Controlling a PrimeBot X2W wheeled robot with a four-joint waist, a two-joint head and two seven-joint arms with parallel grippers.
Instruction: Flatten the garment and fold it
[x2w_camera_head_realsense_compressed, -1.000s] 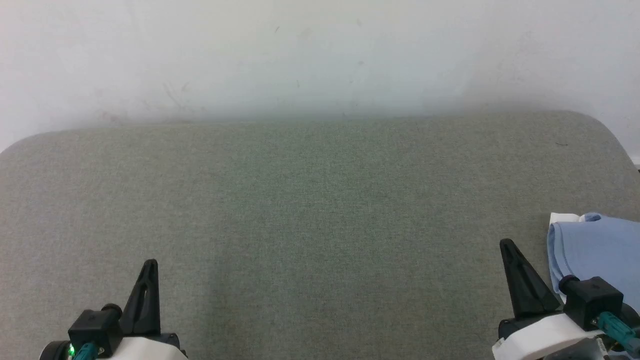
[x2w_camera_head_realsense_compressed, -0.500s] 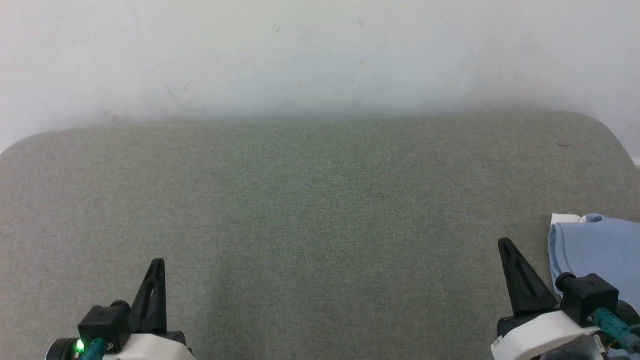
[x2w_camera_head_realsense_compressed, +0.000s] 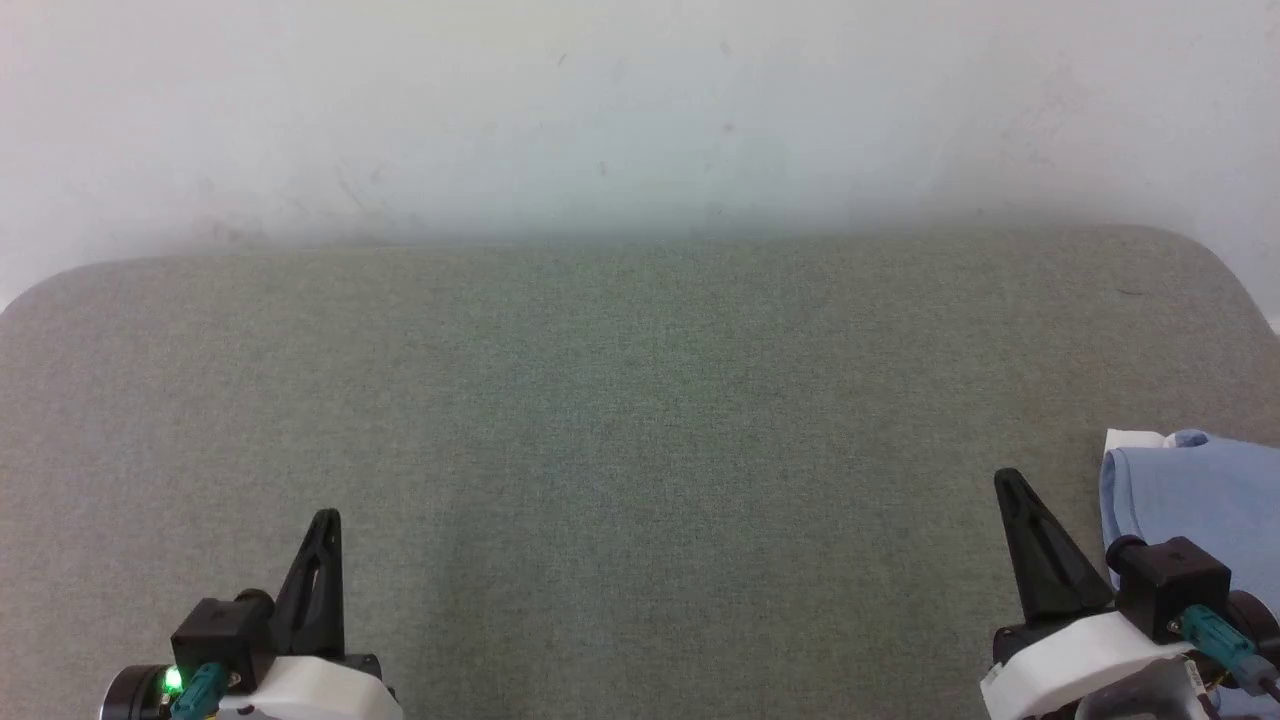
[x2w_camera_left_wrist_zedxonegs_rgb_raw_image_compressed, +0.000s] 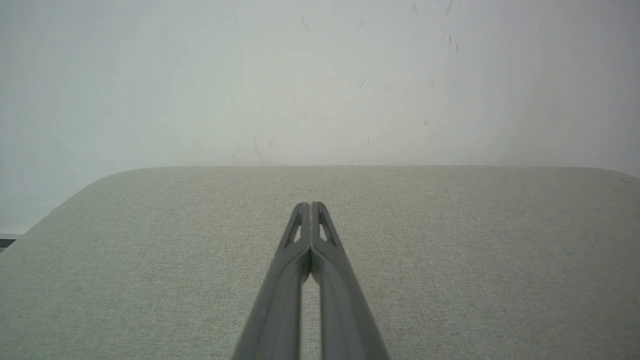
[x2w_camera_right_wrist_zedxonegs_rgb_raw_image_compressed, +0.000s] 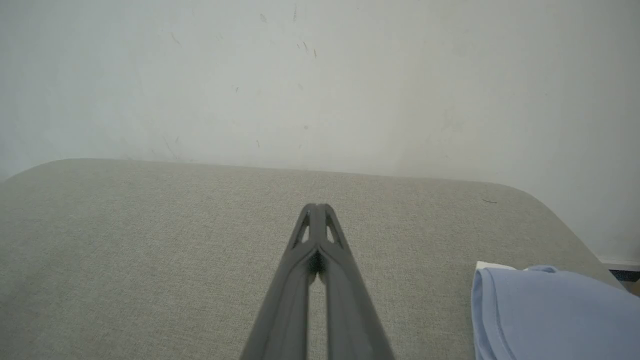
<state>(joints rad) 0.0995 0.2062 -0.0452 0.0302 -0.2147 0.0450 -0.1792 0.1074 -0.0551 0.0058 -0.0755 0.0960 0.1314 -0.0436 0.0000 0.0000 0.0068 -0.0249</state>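
The light blue garment (x2w_camera_head_realsense_compressed: 1200, 490) lies bunched at the right edge of the grey-green padded table (x2w_camera_head_realsense_compressed: 640, 420), with a bit of white collar at its far corner; it also fills the lower right of the right wrist view, garment (x2w_camera_right_wrist_zedxonegs_rgb_raw_image_compressed: 550, 315). My right gripper (x2w_camera_head_realsense_compressed: 1008, 480) hovers just left of it, fingers pressed together and holding nothing, tips meeting at right gripper (x2w_camera_right_wrist_zedxonegs_rgb_raw_image_compressed: 316, 206). My left gripper (x2w_camera_head_realsense_compressed: 327, 518) is at the lower left, far from the cloth, shut and empty as well, seen as left gripper (x2w_camera_left_wrist_zedxonegs_rgb_raw_image_compressed: 310, 205).
A white wall (x2w_camera_head_realsense_compressed: 640, 110) rises directly behind the table's far edge. The table's rounded corners show at the far left and far right. The wide middle of the fabric surface lies between my two grippers.
My left gripper has crept slightly right and away from me. The right gripper has barely shifted. The garment lies as before.
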